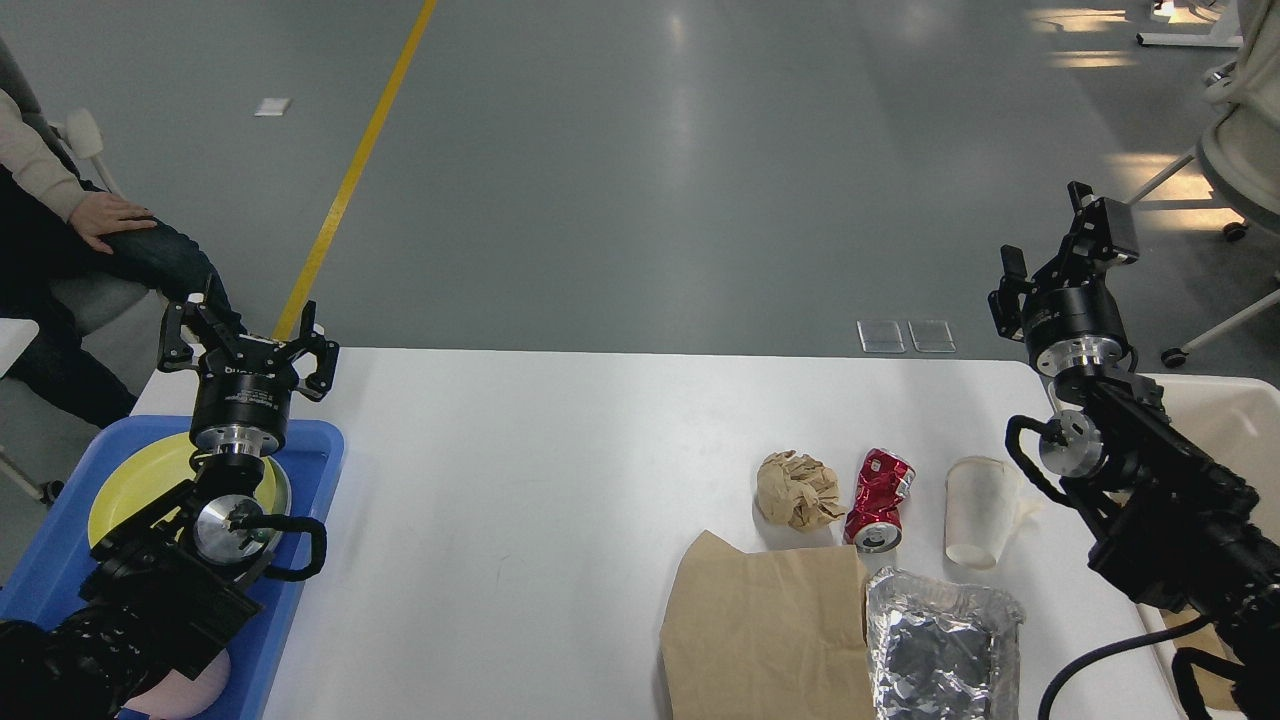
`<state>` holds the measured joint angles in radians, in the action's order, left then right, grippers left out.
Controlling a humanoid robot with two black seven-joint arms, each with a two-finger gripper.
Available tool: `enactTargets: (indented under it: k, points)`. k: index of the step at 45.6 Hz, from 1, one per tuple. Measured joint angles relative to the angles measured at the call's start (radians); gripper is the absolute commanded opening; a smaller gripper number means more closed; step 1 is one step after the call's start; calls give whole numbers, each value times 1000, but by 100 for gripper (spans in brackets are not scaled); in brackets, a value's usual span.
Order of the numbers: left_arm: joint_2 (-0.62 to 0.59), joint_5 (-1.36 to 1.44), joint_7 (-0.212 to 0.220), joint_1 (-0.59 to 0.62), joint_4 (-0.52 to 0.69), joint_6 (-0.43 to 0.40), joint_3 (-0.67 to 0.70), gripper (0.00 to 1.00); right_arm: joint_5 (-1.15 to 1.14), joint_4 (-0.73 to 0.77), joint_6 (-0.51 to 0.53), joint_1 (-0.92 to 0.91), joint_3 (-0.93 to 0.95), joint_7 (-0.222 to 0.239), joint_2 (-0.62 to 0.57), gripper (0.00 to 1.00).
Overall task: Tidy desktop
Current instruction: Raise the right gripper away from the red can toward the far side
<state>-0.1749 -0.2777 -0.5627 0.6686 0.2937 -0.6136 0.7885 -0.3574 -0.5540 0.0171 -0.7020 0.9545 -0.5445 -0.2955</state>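
The white desktop point(540, 480) fills the lower view. On its right part lie a crumpled brown paper ball point(798, 489), a crushed red can point(881, 498), a white paper cup point(975, 511) on its side, a flat brown paper bag point(765, 630) and a foil tray point(940, 650). My left gripper point(247, 335) is open and empty, raised above the far end of the blue tray point(310, 500). My right gripper point(1065, 255) is open and empty, raised above the desktop's far right corner, near the cream bin point(1215, 420).
A yellow plate point(150, 475) lies in the blue tray, with a pink thing point(200, 690) at its near end. A seated person point(70, 240) is at far left. Office chairs point(1220, 150) stand at far right. The cream bin holds something brown point(1215, 685).
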Motion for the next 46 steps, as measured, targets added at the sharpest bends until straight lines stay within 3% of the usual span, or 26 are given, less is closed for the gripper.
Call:
enactTargets:
  k: [7, 13, 17, 23, 25, 30, 34, 38, 46]
  points:
    - [0, 0, 0, 0, -1, 0, 0, 96, -14, -4, 1, -53, -163, 7, -42, 100]
    - [0, 0, 0, -1, 0, 0, 0, 96, -12, -7, -5, -155, -467, 23, -91, 100]
    - [0, 0, 0, -1, 0, 0, 0, 96, -2, -8, -5, -238, -661, 58, -120, 100]
    - [0, 0, 0, -1, 0, 0, 0, 96, 7, -18, 2, -346, -844, 199, -146, 100]
    - [0, 0, 0, -1, 0, 0, 0, 96, 8, -32, 12, -391, -893, 298, -150, 100]
    - [0, 0, 0, 0, 0, 0, 0, 96, 10, -50, 34, -467, -1006, 462, -139, 100]
    - [0, 0, 0, 0, 0, 0, 0, 96, 12, -54, 47, -534, -1154, 565, -99, 100]
    - [0, 0, 0, 0, 0, 0, 0, 96, 20, -60, 81, -607, -1374, 627, -39, 100]
    - [0, 0, 0, 0, 0, 0, 0, 96, 32, -185, 193, -781, -1734, 637, 43, 100]
